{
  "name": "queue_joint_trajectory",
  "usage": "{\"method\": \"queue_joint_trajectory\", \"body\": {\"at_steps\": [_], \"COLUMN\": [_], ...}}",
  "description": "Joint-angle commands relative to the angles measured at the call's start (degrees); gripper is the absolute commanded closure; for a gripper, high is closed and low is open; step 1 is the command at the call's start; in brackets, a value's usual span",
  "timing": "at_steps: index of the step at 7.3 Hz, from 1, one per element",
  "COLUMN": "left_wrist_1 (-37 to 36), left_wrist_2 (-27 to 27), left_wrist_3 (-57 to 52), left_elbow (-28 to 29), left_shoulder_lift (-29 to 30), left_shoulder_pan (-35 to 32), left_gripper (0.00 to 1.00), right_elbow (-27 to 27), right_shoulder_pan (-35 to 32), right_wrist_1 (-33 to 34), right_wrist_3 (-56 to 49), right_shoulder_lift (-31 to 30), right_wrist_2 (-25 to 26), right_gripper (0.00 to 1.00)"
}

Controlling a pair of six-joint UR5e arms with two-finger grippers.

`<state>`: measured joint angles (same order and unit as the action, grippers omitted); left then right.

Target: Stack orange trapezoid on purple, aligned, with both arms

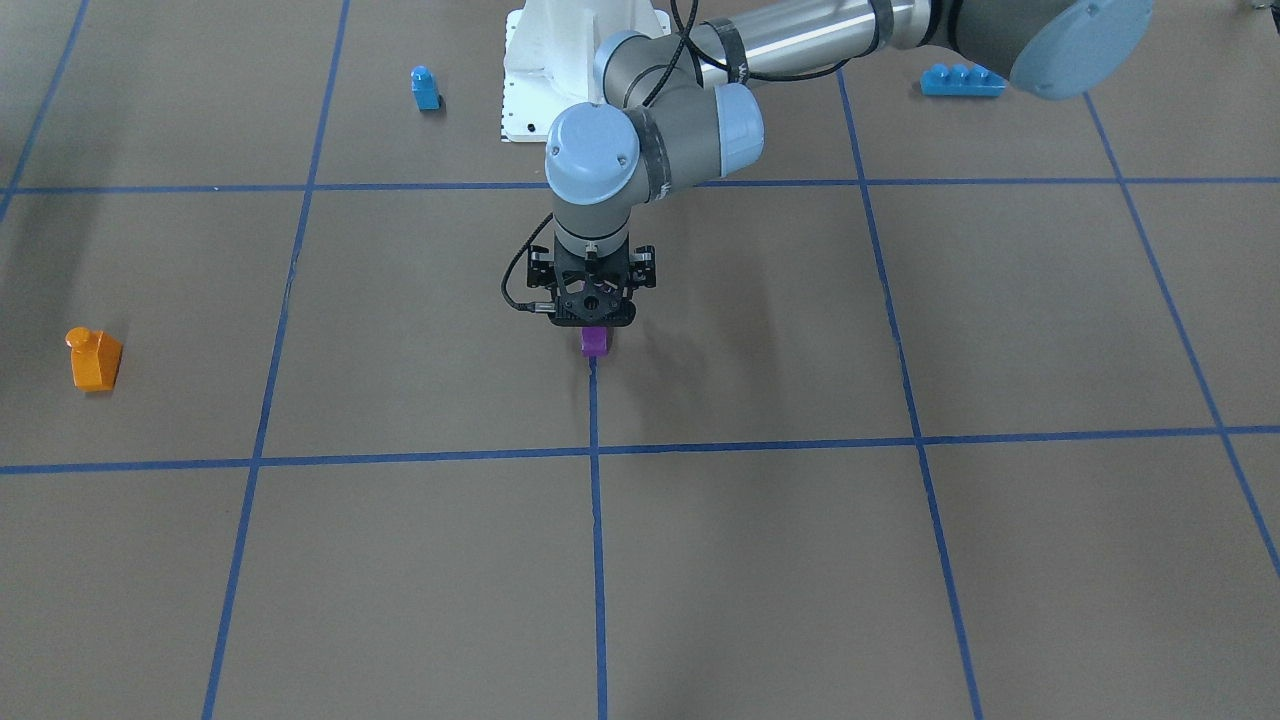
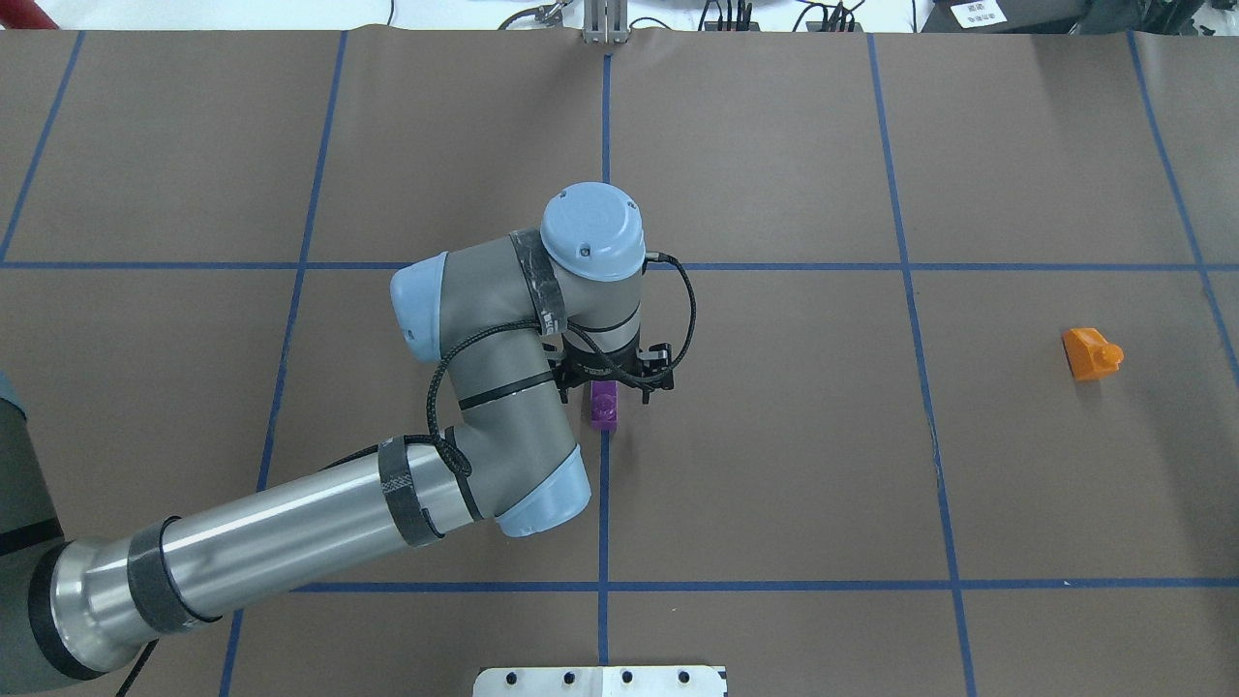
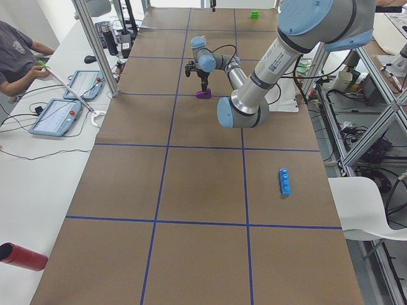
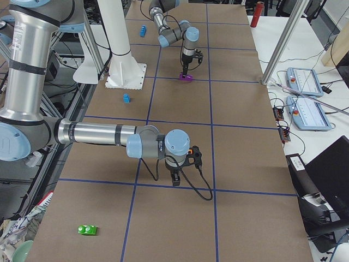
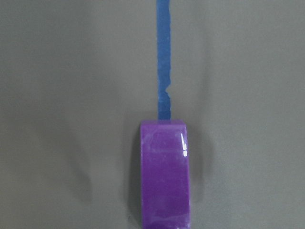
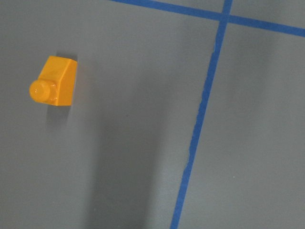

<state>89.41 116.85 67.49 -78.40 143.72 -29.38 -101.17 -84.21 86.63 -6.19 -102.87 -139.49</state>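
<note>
The purple brick (image 1: 594, 342) rests on the table at the end of a blue tape line, and it also shows in the overhead view (image 2: 605, 405) and the left wrist view (image 5: 165, 174). My left gripper (image 1: 593, 322) stands straight down over it and is open. The orange trapezoid (image 2: 1092, 353) sits alone far to my right, stud sideways (image 1: 95, 358). It lies at the upper left of the right wrist view (image 6: 53, 86). My right gripper (image 4: 175, 179) shows only in the two side views, hovering above the table. It is open.
A small blue single-stud brick (image 1: 425, 88) and a long blue brick (image 1: 962, 80) lie near the white base pedestal (image 1: 560, 70). A green brick (image 4: 87, 230) lies at the table's right end. A red cylinder (image 3: 22, 256) lies by the left end.
</note>
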Motion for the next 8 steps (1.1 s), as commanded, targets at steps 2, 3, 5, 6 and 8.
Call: {"method": "queue_joint_trajectory", "body": {"at_steps": [2,3,5,6,8], "left_wrist_1": [-2.3,-2.4,-2.4,-2.7,-2.7], "left_wrist_2": [0.0,0.0,0.0,0.0,-0.1], "left_wrist_3": [0.0,0.1,0.2,0.2,2.5], "left_elbow": [-2.5,-2.5,-2.5,-2.7,-3.0], "left_shoulder_lift": [-0.2,-0.3,-0.4,-0.3,-0.4], "left_shoulder_pan": [-1.6,-1.6,-1.5,-1.5,-1.4], "left_gripper": [0.0,0.0,0.0,0.0,0.0], "right_elbow": [6.0,7.6,7.7,7.8,10.4], "right_shoulder_pan": [10.9,16.0,20.7,22.0,24.3], "right_wrist_1": [-19.3,-23.7,-24.1,-24.2,-24.8], "right_wrist_3": [25.2,35.8,40.2,41.3,41.4], "right_shoulder_lift": [3.4,6.2,9.2,9.4,10.9], "right_wrist_2": [0.9,3.5,8.4,8.8,8.9], "right_gripper": [0.01,0.01,0.01,0.01,0.01]}}
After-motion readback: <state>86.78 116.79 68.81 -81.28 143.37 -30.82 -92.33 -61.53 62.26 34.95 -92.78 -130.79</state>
